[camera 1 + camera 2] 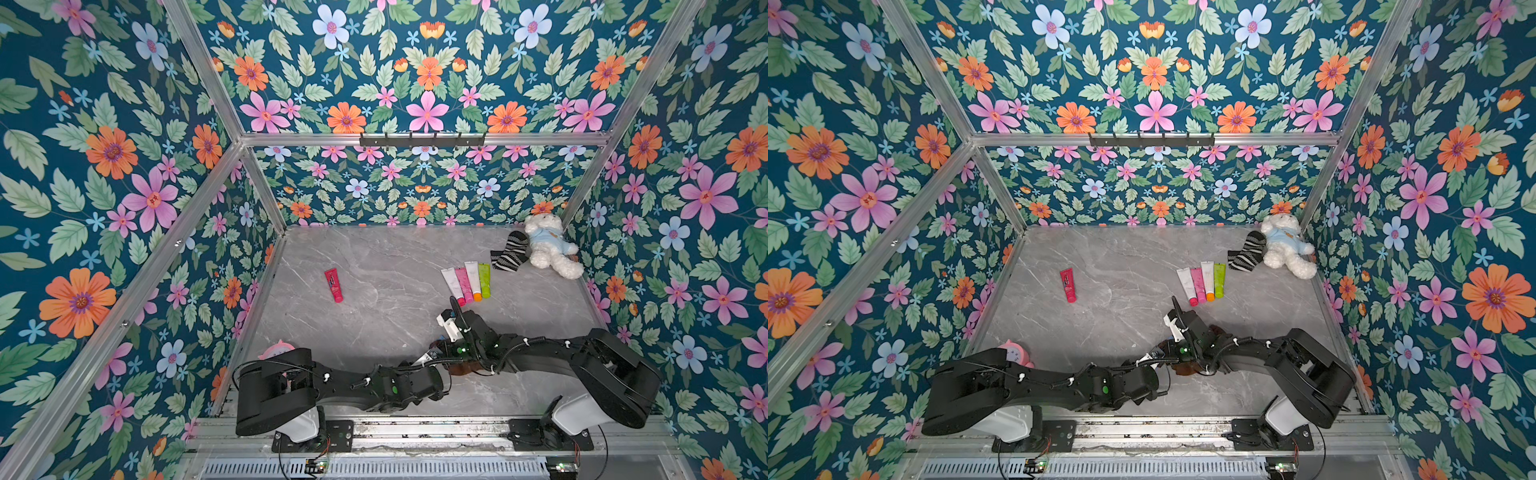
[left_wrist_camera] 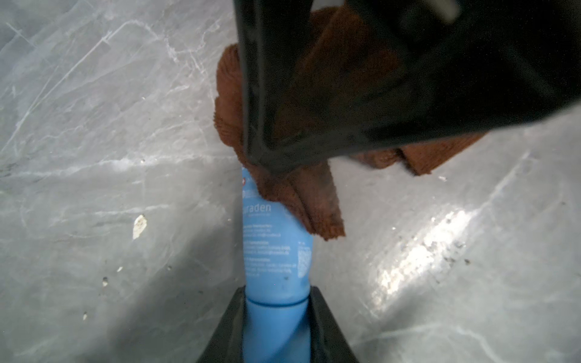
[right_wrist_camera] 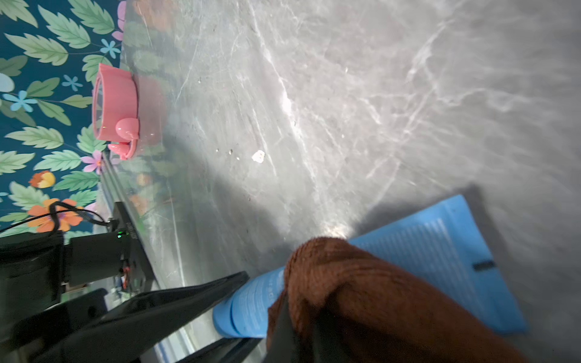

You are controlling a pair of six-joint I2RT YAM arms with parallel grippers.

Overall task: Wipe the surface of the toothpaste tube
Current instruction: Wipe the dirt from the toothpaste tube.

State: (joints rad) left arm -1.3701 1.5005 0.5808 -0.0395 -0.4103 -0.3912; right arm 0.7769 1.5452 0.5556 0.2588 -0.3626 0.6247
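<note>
Wiping stage: left pincer clamps cap end of toothpaste tube, steadying it near bench front edge; right pincer, closed on brown cloth, apparently presses cloth against tube.

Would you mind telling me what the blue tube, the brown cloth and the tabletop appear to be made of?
The blue tube looks like soft plastic: smooth satin skin, printed text, flattened crimped end. The brown cloth seems terry or microfibre: fuzzy pile, soft folds. The tabletop is a glossy, grey marble-look slab; real stone or laminate, I cannot tell.
</note>
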